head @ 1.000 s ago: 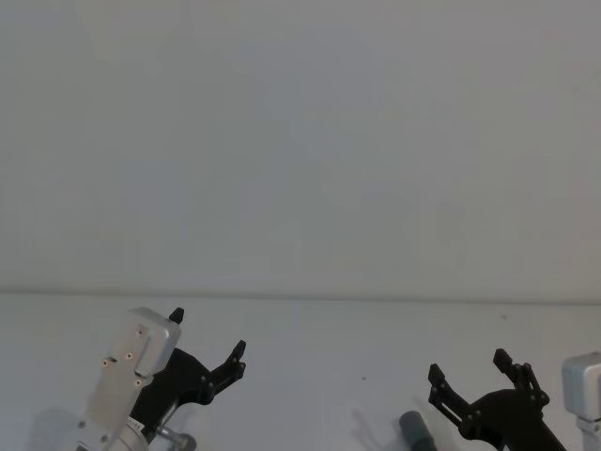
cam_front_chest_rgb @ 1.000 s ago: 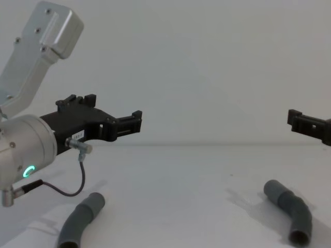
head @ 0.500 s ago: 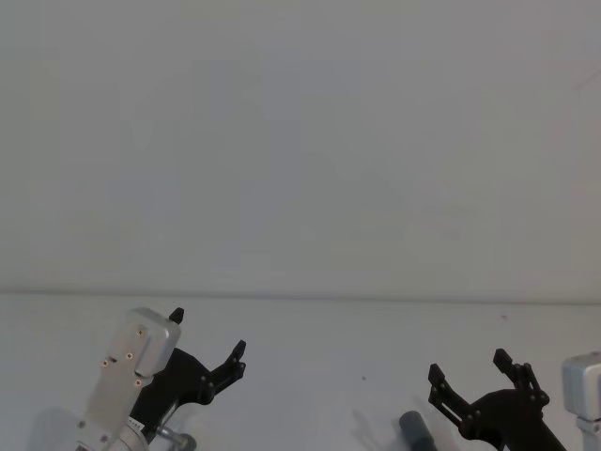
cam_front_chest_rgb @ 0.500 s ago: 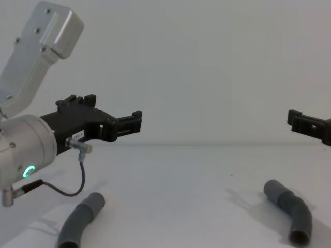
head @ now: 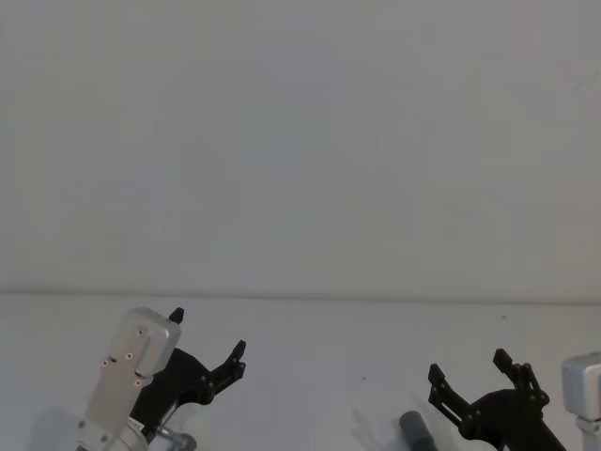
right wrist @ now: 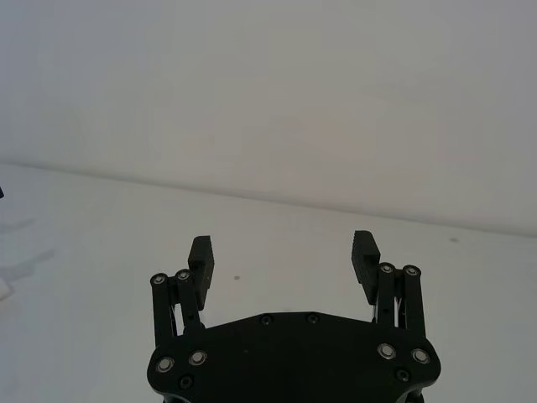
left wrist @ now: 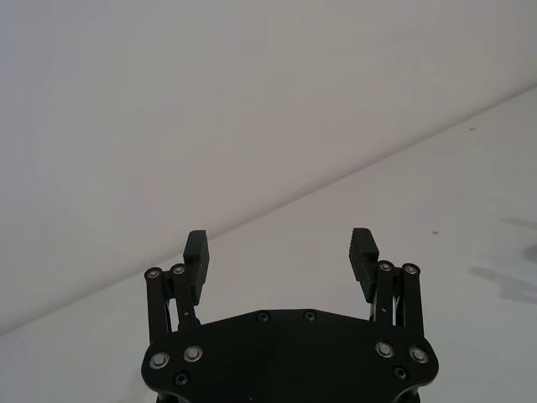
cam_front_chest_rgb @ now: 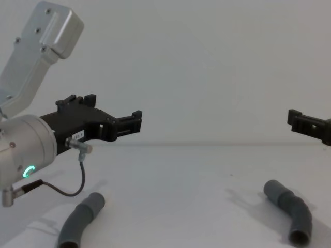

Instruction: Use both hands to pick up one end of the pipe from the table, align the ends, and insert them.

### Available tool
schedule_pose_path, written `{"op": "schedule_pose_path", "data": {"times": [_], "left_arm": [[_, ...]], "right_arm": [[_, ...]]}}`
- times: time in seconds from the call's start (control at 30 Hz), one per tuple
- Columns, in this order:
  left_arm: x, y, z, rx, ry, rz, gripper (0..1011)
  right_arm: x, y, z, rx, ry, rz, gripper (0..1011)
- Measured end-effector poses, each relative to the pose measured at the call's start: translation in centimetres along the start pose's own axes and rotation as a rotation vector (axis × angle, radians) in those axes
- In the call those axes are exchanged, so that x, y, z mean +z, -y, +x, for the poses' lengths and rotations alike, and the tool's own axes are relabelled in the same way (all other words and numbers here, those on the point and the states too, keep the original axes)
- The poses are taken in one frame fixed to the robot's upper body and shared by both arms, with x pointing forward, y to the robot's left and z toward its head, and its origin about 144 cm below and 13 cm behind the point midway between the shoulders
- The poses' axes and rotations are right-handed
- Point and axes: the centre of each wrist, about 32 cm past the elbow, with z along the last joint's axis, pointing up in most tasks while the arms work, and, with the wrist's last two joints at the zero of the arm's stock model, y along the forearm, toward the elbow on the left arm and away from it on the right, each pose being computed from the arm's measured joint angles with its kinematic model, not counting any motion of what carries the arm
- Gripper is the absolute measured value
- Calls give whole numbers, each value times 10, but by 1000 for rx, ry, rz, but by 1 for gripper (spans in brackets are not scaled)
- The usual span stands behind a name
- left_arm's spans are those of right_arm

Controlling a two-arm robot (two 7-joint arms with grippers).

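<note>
Pipe pcs (cam_front_chest_rgb: pixel 81 219) below L gripper (left wrist: pixel 279 248), R gripper (right wrist: pixel 284 250), jaws apart

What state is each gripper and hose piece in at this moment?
Left gripper: fingers open, empty, held above the table.
Right gripper: fingers open, empty, held above the table.
Left hose piece: lying on the table, not grasped.
Right hose piece: lying on the table, not grasped, well apart from the other piece.

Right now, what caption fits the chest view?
Left gripper and right gripper hover above the table; left hose piece and right hose piece lie apart.
</note>
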Motion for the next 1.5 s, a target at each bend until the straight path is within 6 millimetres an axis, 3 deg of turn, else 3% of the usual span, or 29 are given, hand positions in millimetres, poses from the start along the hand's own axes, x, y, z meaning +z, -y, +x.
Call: {"op": "schedule_pose_path", "data": {"times": [1.5], "left_arm": [[0, 0, 0, 0, 0, 0, 1001]], "right_arm": [[0, 0, 0, 0, 0, 0, 1002]]}}
